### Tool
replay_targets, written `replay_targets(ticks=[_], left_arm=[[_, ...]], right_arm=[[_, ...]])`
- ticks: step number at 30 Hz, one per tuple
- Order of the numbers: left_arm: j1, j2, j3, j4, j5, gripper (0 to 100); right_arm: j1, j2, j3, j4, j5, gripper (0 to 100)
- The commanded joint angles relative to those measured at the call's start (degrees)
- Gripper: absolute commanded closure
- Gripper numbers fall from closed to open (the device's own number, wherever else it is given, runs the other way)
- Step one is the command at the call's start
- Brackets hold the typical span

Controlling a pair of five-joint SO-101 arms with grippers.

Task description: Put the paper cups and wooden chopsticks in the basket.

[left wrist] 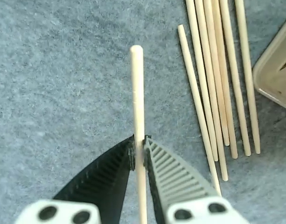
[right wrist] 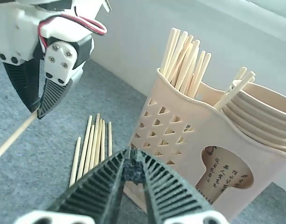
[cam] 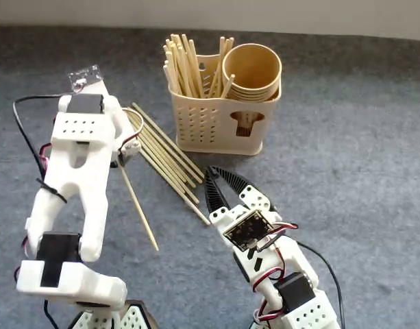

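A beige slotted basket (cam: 216, 123) stands at the back of the grey mat, holding stacked paper cups (cam: 252, 68) and several wooden chopsticks (cam: 189, 62). More chopsticks lie loose (cam: 168, 157) in a row to its left front. My left gripper (left wrist: 139, 144) is shut on a single chopstick (left wrist: 137, 93), which slants down toward the mat (cam: 138, 205) beside that row. My right gripper (right wrist: 133, 163) hangs just in front of the basket (right wrist: 180, 135), its fingers together with nothing between them, near the end of the loose chopsticks (right wrist: 91, 144).
Grey carpet-like mat (cam: 360, 171) covers the table, with open room to the right of the basket. A pale wall runs along the back edge. The two arms stand close together near the loose chopsticks.
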Motion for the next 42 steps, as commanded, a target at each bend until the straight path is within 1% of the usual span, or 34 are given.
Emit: replay_targets(ticks=[1,9,19,25,35,42], left_arm=[[1.36,-4.88,-1.63,-0.97,0.18,99],[1.45,-13.32,-7.96,-2.02,0.53,99],[1.45,-16.84,-14.64,-12.92,0.53,99],[2.59,-16.66,-23.52,-17.85,0.53,99],[9.71,-16.84,-28.44,-30.77,0.18,99],[10.15,-15.96,-26.95,-44.31,-0.09,99]], right_arm=[[0.31,-0.57,5.58,0.13,0.62,99.2],[0.31,-0.57,5.58,0.13,0.62,99.2],[0.22,-0.57,5.58,0.13,0.62,99.2],[0.22,-0.57,5.58,0.13,0.62,99.2],[0.22,-0.57,5.58,0.13,0.62,99.2],[0.22,-0.57,5.58,0.13,0.62,99.2]])
